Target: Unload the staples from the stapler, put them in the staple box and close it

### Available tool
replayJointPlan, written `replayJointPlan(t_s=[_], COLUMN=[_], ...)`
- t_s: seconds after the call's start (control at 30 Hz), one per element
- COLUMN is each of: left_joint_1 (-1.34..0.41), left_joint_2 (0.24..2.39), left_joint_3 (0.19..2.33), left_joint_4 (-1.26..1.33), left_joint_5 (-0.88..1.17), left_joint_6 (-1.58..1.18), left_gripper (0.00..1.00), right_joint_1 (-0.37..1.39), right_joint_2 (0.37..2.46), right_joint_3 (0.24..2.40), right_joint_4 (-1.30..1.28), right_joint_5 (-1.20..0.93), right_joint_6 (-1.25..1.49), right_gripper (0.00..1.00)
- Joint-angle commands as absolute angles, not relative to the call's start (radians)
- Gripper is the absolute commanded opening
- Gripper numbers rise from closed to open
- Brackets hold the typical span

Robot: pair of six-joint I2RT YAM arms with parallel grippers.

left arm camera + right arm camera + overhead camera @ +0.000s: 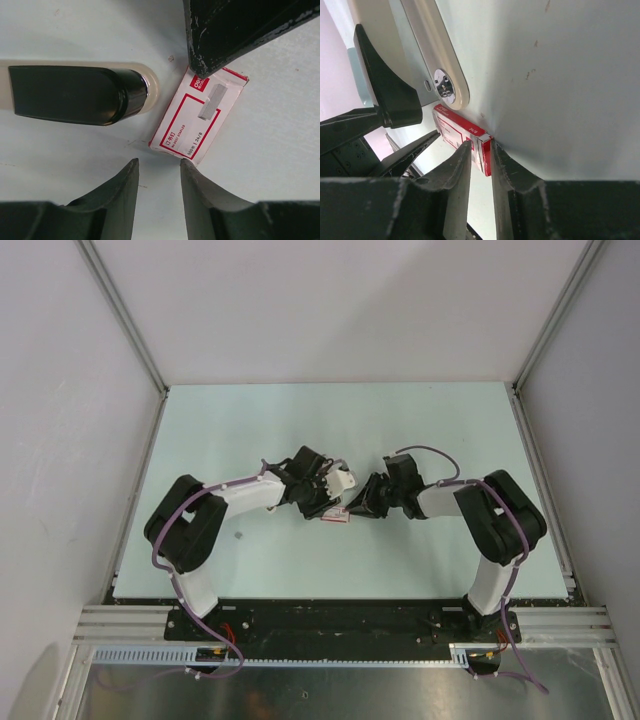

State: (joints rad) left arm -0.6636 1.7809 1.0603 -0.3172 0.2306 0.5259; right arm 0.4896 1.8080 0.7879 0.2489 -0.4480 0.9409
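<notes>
Right fingers (452,185) pinch the end of the red-and-white box (455,131), which sits on the surface (60,150). Left fingers (117,200) spread and empty, just short of the box. Stapler (75,94) lies on the surface just beside the box.

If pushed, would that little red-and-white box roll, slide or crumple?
The small red-and-white flat cardboard box probably slides rather than rolls: flat faces, smooth pale table. Its thin card likely dents under a hard squeeze.
</notes>
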Motion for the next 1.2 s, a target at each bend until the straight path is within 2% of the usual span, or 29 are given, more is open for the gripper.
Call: replayJointPlan(t_s=[0.0, 0.5, 0.67, 0.77, 0.83, 0.87, 0.97, 1.0, 1.13, 1.17], left_joint_1=[-0.68, -0.69, -0.69, -0.685, -0.67, -0.659, -0.607, -0.591, -0.522, -0.493], left_joint_2=[1.751, 1.73, 1.687, 1.635, 1.59, 1.557, 1.459, 1.431, 1.322, 1.288], left_joint_3=[1.055, 1.061, 1.051, 1.057, 1.075, 1.085, 1.109, 1.112, 1.105, 1.1], left_joint_4=[-0.297, -0.3, -0.316, -0.351, -0.389, -0.408, -0.456, -0.471, -0.532, -0.545], left_joint_5=[0.238, 0.286, 0.301, 0.262, 0.228, 0.22, 0.199, 0.189, 0.17, 0.179], left_joint_6=[0.555, 0.523, 0.517, 0.505, 0.497, 0.493, 0.481, 0.481, 0.484, 0.476], left_gripper=[0.43, 0.43, 0.43, 0.46, 0.5, 0.53, 0.69, 0.74, 0.83, 0.91], right_joint_1=[0.518, 0.555, 0.542, 0.523, 0.507, 0.501, 0.49, 0.486, 0.475, 0.474], right_joint_2=[1.832, 1.863, 1.835, 1.786, 1.746, 1.724, 1.661, 1.645, 1.566, 1.539], right_joint_3=[0.811, 0.811, 0.811, 0.811, 0.812, 0.816, 0.845, 0.857, 0.915, 0.929], right_joint_4=[0.276, 0.325, 0.261, 0.176, 0.113, 0.078, -0.048, -0.09, -0.241, -0.27], right_joint_5=[-0.502, -0.502, -0.479, -0.442, -0.411, -0.395, -0.339, -0.318, -0.233, -0.209], right_joint_6=[0.963, 1.001, 0.96, 0.9, 0.852, 0.827, 0.743, 0.72, 0.637, 0.616], right_gripper=[0.28, 0.31, 0.32, 0.37, 0.44, 0.52, 0.7, 0.73, 0.78, 0.79])
